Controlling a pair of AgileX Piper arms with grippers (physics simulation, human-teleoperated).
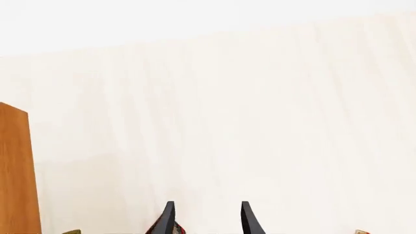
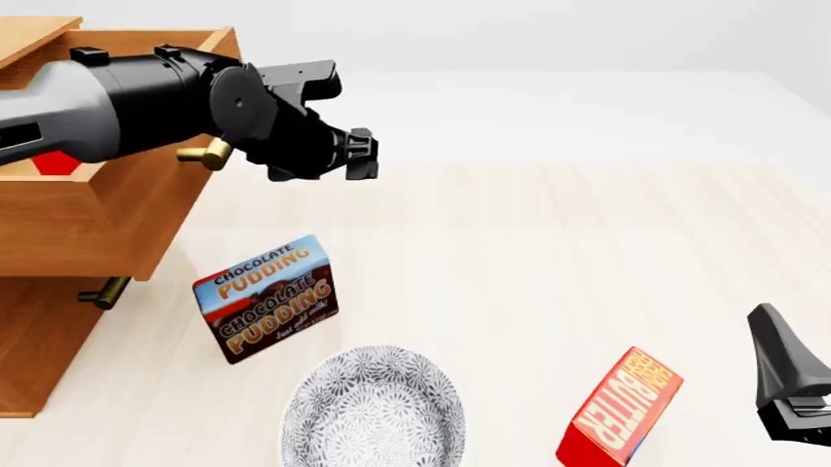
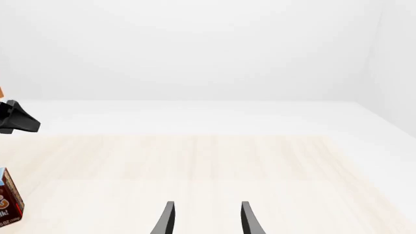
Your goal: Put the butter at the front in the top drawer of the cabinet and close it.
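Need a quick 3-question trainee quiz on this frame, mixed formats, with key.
1. True or false: the top drawer of the cabinet stands open.
2. Which item lies nearest the right gripper? A) chocolate pudding box B) patterned bowl C) butter
3. Fill in: the left gripper holds ____.

Key: 1 true, with something red showing inside. 2 C. 3 nothing; in the left wrist view its fingers are spread with only table between them.
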